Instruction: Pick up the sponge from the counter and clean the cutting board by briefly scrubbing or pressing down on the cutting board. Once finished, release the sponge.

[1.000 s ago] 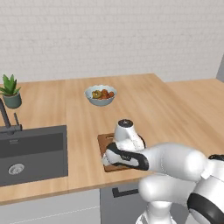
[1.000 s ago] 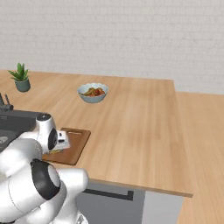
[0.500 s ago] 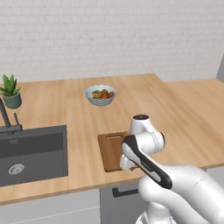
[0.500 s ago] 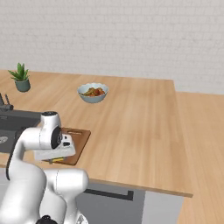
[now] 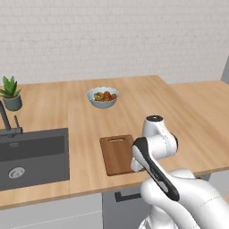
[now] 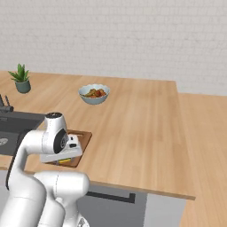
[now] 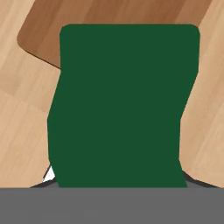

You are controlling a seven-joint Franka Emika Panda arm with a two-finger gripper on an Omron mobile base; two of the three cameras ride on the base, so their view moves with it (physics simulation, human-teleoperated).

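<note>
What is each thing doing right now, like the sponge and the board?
sponge: held in the gripper, close above the board's corner.
cutting board: flat on the counter, bare.
bowl: upright, holding fruit.
plant: upright in its pot.
sink: nothing in it.

A white brick wall (image 5: 112,40) runs behind the worktop. A potted plant (image 5: 10,93) stands near it. Grey cabinet fronts (image 6: 111,206) sit below.

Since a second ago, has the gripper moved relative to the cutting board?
Yes. The hand has swung from over the cutting board toward its right, sink-far edge, carrying the sponge; the gripper itself is hidden behind the sponge and wrist.
</note>
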